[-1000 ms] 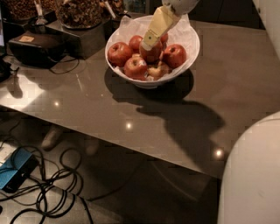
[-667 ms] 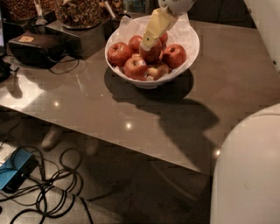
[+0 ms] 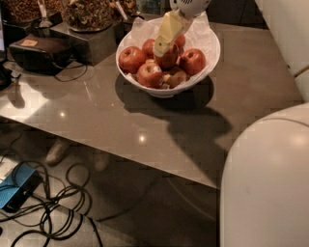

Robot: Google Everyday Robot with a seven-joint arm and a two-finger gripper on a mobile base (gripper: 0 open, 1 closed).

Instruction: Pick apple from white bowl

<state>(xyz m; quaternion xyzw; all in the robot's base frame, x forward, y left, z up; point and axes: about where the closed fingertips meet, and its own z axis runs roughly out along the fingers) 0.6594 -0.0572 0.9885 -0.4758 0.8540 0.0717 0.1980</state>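
Note:
The white bowl (image 3: 212,54) stands at the back of the grey table, lined with crumpled white paper and holding several apples. The apple (image 3: 170,59), the largest and dull dark red, lies near the bowl's middle. My gripper (image 3: 163,40), pale yellow, reaches down from the top into the bowl and sits right over the apple's upper left side, partly hiding it. Smaller, brighter red apples (image 3: 131,59) lie around it, and a yellow-tan one (image 3: 175,77) lies at the front.
The grey table (image 3: 120,120) slopes to a front edge. A black device (image 3: 41,52) with a cable and jars of snacks (image 3: 87,14) stand at the back left. Cables (image 3: 53,214) and a blue object (image 3: 14,193) lie on the floor. My white body (image 3: 265,183) fills the lower right.
My gripper's tip has shifted slightly left over the dark red apple. My white body takes up more of the lower right. The bowl and apples have not moved.

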